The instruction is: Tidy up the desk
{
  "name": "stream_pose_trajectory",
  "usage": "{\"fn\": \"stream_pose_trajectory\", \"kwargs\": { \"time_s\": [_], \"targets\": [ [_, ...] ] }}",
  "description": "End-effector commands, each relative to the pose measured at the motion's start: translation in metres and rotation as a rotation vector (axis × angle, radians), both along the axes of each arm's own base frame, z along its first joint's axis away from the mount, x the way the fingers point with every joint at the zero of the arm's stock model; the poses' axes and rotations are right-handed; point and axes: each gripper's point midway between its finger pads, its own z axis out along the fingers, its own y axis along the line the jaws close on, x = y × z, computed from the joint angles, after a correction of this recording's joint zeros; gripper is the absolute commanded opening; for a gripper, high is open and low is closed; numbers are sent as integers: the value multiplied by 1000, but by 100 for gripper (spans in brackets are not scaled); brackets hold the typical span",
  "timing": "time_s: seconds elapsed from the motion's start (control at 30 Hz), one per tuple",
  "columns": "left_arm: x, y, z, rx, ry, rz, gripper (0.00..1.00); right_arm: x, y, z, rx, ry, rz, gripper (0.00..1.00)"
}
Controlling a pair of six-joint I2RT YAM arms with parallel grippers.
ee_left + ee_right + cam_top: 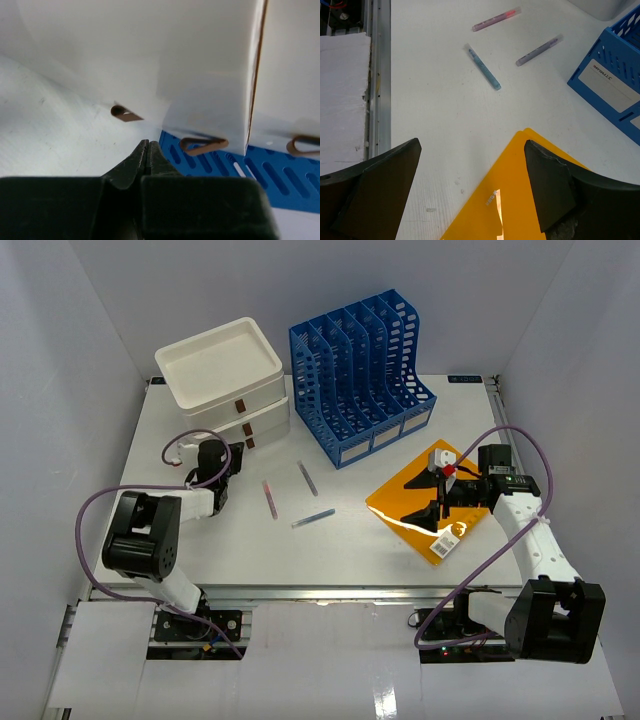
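I see my left gripper (148, 145) with its jaws pressed together just before the white drawer box (200, 75) — the right gripper (471, 146) hangs with jaws wide apart over the yellow folder (520, 200). The white worktop (350, 550) spreads beneath both arms.

The desk (240, 550) was white, as was the drawer box (225, 380), its pull loops (202, 146) brown. The file sorter (362, 380) was blue, with slotted walls. The folder (388, 505) was orange-yellow. There were a pink pen (269, 498), a purple pen (307, 478) and a blue pen (313, 518).
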Motion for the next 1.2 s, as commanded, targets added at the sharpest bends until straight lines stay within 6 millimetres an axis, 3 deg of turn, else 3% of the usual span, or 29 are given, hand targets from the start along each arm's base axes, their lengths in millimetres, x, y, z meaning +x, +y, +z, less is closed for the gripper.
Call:
{"fn": "stream_pose_trajectory", "kwargs": {
  "time_s": [0.0,0.17,0.43,0.63,0.8,0.97,1.17],
  "targets": [
    [26,9,26,-26,-72,67,14,0,2,15,31,-33,17,90],
    [38,10,29,-29,-87,77,36,1,1,15,28,-29,15,90],
    [44,21,40,-8,-101,83,48,2,0,14,29,-28,10,90],
    [46,32,50,4,-106,85,51,2,-1,15,33,-27,4,90],
    [39,18,57,-27,-125,-2,49,2,-2,17,36,-31,3,90],
    [10,-8,50,-62,-115,-133,38,2,-2,18,38,-34,4,90],
    [-13,-21,39,166,-129,-318,29,1,-2,19,40,-37,6,90]
  ]
}}
